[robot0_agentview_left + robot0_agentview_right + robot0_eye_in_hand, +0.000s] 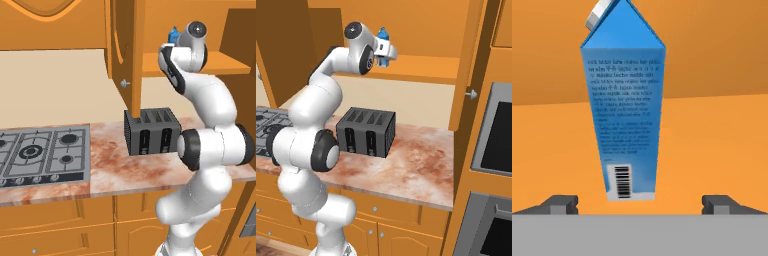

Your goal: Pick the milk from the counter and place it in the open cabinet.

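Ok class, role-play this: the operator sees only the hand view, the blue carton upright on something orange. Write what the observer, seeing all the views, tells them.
Operator: Where is the carton standing?
Observer: The milk is on the shelf of the open cabinet, high above the counter.
Operator: What's below?
Observer: A dark toaster sits on the counter under the shelf.
Operator: And the door?
Observer: The door is swung open left of the arm.

A cream wall [55,85] runs behind the reddish marbled worktop [110,165]; a grey gas hob [40,152] is set into it at the left; a dark toaster [152,131] stands on it; orange drawer fronts [65,225] run below; a built-in oven [496,140] stands at the right.
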Controlling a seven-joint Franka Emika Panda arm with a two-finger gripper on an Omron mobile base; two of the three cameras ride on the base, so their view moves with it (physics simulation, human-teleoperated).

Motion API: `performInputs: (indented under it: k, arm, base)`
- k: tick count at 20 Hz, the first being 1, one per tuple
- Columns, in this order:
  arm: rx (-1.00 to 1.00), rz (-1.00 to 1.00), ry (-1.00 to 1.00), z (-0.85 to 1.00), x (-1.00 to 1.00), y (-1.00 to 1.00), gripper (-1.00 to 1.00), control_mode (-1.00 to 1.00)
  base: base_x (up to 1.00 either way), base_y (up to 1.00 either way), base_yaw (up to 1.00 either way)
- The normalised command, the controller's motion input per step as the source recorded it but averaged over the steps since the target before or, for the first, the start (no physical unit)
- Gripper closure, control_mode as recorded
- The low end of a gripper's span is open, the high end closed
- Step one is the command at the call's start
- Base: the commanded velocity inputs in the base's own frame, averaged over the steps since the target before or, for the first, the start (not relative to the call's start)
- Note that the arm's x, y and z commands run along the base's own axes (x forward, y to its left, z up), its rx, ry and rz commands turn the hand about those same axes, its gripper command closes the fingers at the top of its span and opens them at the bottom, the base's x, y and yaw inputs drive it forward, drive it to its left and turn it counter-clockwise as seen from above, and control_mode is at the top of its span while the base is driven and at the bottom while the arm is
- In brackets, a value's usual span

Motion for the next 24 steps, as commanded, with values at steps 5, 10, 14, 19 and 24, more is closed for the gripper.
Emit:
performInputs:
  k: [5,10,14,19,24]
  arm:
    - [0.00,0.00,0.00,0.00,-0.82,0.00,-1.00,-1.00]
    - [0.00,0.00,0.00,0.00,-0.87,0.00,-1.00,-1.00]
    - [0.00,0.00,0.01,0.00,-0.88,0.04,-1.00,-1.00]
    - [0.00,0.00,0.02,0.00,-0.93,0.08,-1.00,-1.00]
    - [0.00,0.00,0.00,0.00,-0.97,0.09,-1.00,-1.00]
  base:
    - [0.00,0.00,0.00]
    - [0.00,0.00,0.00]
    - [0.00,0.00,0.00]
    - [0.00,0.00,0.00]
    - [0.00,0.00,0.00]
